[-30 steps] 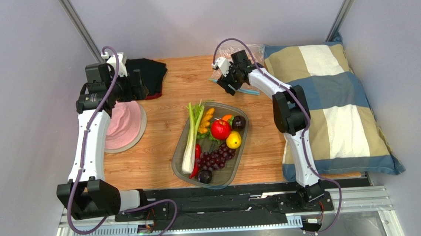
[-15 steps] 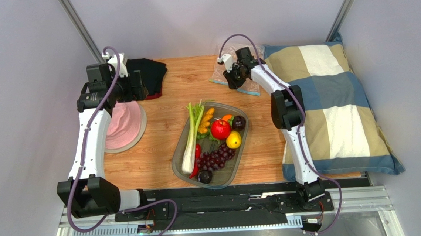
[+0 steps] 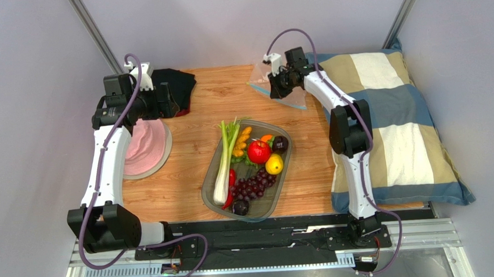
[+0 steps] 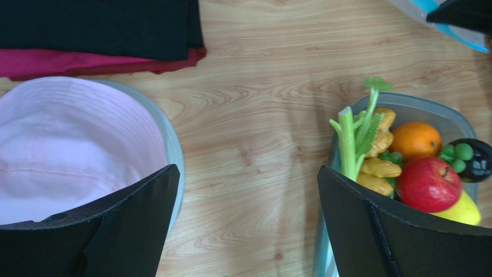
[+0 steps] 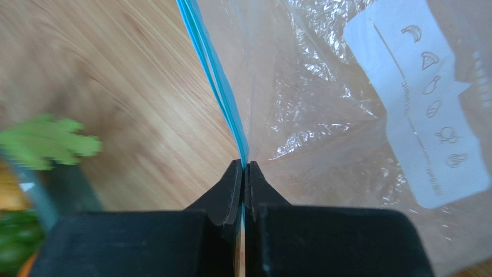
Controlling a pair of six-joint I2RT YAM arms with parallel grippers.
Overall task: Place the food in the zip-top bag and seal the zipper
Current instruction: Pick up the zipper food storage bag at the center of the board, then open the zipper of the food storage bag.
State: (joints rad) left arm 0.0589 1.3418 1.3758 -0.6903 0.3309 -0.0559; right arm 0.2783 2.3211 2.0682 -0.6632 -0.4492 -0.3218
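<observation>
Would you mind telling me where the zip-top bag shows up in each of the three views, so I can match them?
Top external: zip-top bag at far centre, beside the pillow, under the right tool.
Left wrist: top right corner, only a sliver.
Right wrist: fills the right half, its blue zipper pinched in the tool.
Shared landmark: the celery's leafy top.

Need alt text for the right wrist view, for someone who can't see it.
The right gripper is shut on the blue zipper of the clear bag, whose white label shows at right. Wooden table lies beneath, with blurred greens at the left edge.
</observation>
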